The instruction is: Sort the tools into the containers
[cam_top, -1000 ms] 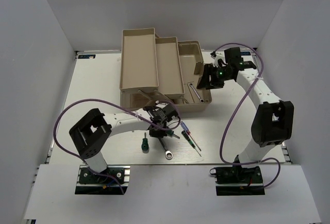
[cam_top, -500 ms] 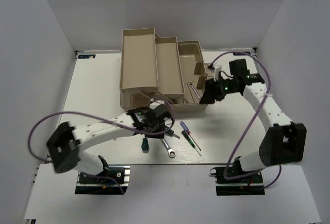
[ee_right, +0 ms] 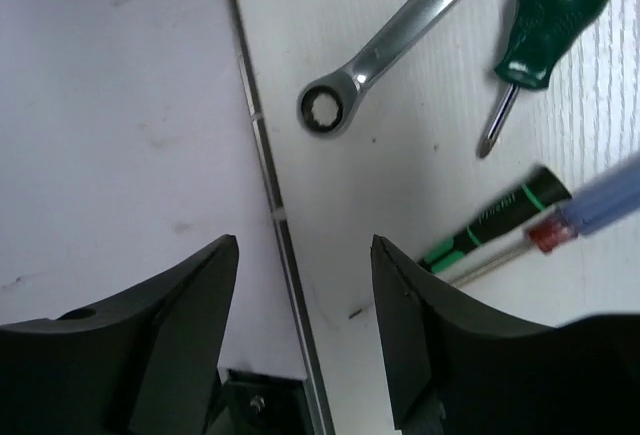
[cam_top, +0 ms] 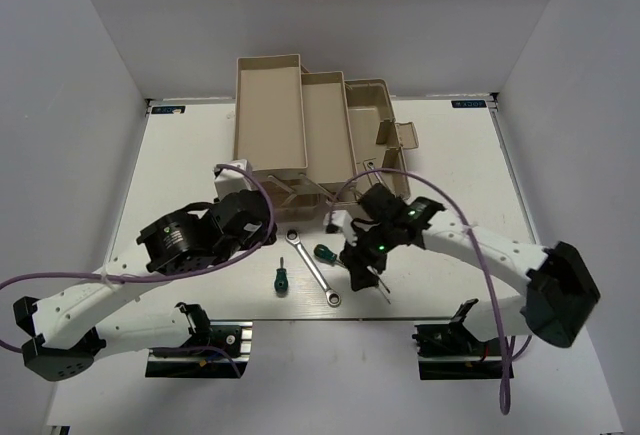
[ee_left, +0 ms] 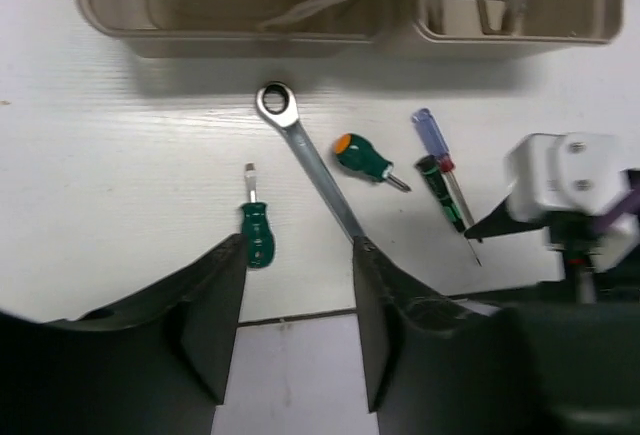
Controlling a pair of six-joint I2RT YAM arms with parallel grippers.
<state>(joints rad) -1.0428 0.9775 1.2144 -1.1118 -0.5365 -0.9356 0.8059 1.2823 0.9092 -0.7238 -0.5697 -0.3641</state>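
Observation:
Several tools lie on the white table in front of the toolbox (cam_top: 300,125): a silver wrench (cam_top: 312,268) (ee_left: 310,160) (ee_right: 400,35), a green-handled screwdriver (cam_top: 281,280) (ee_left: 257,235), a stubby green one with an orange cap (cam_top: 325,253) (ee_left: 365,158) (ee_right: 545,25), a purple-handled one (ee_left: 432,135) and a thin dark one (ee_left: 445,190) (ee_right: 500,220). My left gripper (cam_top: 255,227) (ee_left: 298,247) hovers open and empty left of them. My right gripper (cam_top: 358,260) (ee_right: 304,245) is open and empty over the purple and dark screwdrivers, partly hiding them from above.
The toolbox's beige trays (cam_top: 268,115) are fanned out at the back, and its lower tub (ee_left: 230,15) faces the tools. The table's front edge strip (ee_right: 270,185) runs just under my right gripper. White walls close in both sides.
My left gripper opened and drew back to the left, uncovering the wrench and the orange-capped screwdriver. My right arm swung from the toolbox down over the screwdrivers.

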